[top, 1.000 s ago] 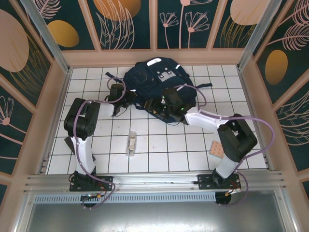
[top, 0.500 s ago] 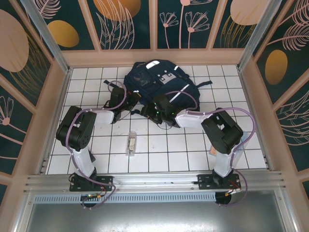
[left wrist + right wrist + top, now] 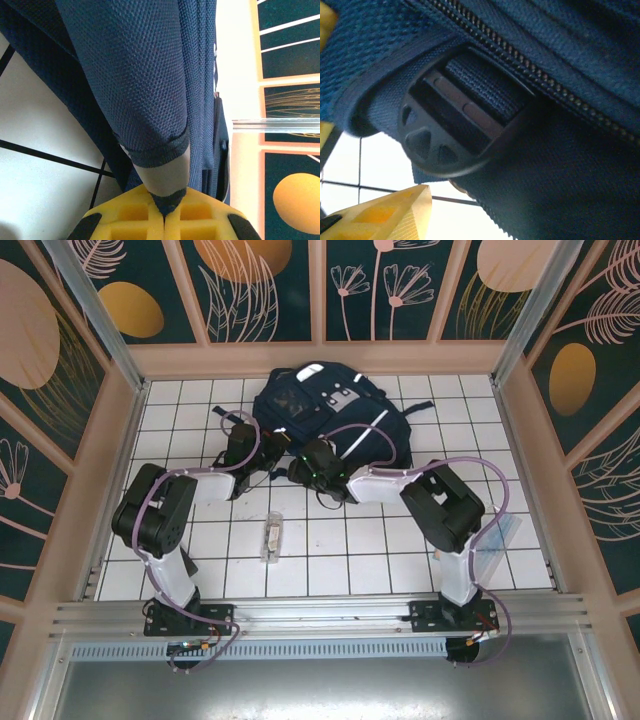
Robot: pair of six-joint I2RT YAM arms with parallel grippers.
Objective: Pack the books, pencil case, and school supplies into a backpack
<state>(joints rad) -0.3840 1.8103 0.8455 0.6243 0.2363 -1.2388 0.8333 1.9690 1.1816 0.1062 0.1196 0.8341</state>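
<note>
Both arms reach forward with elbows bent, wrists turned in toward each other. Left gripper (image 3: 245,438) — jaws pinched shut on a fold of the backpack (image 3: 140,75). Right gripper (image 3: 312,462) — jaws standing apart.

Left arm (image 3: 168,565) and right arm (image 3: 457,575): an identical build is being seen, with white link shells and bulky black joint housings. Lilac cables (image 3: 185,473) are being carried outside the shells in loose loops along each arm, and more loops are being seen below each black base (image 3: 188,617). The bodies of the left gripper (image 3: 240,447) and right gripper (image 3: 316,466) are being shown in black. On the left wrist cam the fingers (image 3: 127,220) are being shown in bright yellow, moulded with square recessed pockets, with black parts at the outer corners. The same yellow is being seen on the right finger (image 3: 390,217), whose pocket is being shaded orange.
</note>
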